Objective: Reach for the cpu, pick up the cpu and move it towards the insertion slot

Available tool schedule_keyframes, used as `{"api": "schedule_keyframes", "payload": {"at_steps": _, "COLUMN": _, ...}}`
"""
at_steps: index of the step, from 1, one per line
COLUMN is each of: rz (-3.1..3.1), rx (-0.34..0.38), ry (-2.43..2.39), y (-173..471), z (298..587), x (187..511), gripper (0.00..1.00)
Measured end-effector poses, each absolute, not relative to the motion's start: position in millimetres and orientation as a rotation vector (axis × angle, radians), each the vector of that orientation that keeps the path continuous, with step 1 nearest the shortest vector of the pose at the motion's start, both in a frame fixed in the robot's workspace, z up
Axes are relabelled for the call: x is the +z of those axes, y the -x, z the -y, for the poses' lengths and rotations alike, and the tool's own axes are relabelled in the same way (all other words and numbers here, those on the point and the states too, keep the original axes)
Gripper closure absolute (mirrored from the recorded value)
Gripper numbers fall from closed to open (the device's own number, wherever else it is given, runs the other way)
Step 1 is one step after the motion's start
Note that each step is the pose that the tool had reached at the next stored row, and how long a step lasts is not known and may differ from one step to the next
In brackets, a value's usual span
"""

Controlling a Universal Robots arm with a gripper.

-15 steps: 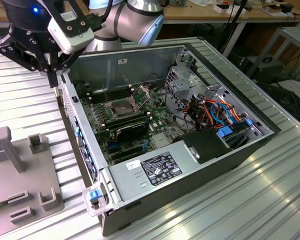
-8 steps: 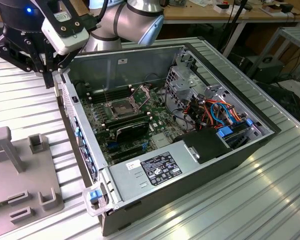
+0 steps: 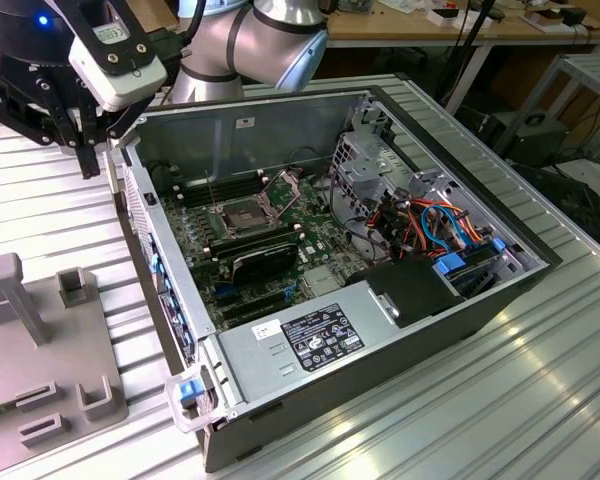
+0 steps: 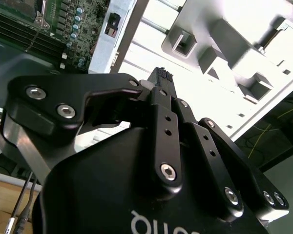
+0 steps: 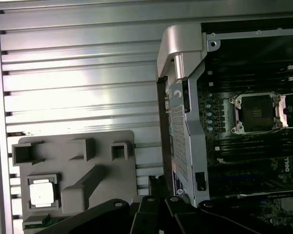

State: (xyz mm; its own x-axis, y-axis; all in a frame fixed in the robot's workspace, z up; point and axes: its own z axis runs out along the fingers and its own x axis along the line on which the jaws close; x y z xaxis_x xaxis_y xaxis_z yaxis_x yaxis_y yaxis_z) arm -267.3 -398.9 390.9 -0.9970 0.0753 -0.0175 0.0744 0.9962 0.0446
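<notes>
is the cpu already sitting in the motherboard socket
No, in the first wrist view the cpu lies in a pocket of the grey tray, and the socket shows an empty dark centre.

Both wrist views downward (motherboard (image 5: 212, 117) shared)

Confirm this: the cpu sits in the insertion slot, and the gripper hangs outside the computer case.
Not quite: the first wrist view shows the cpu in a pocket of the grey fixture plate, the insertion slot empty. The gripper does hang outside the computer case.
</notes>
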Motion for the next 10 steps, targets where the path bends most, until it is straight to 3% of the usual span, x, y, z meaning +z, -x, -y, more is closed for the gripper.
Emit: {"api": "schedule_keyframes", "payload": {"at_steps": 10, "rz": -3.120, "rx": 0.069, "ry": -0.117, "y": 276.5, "z": 398.8, "x": 390.7, "gripper": 0.89}}
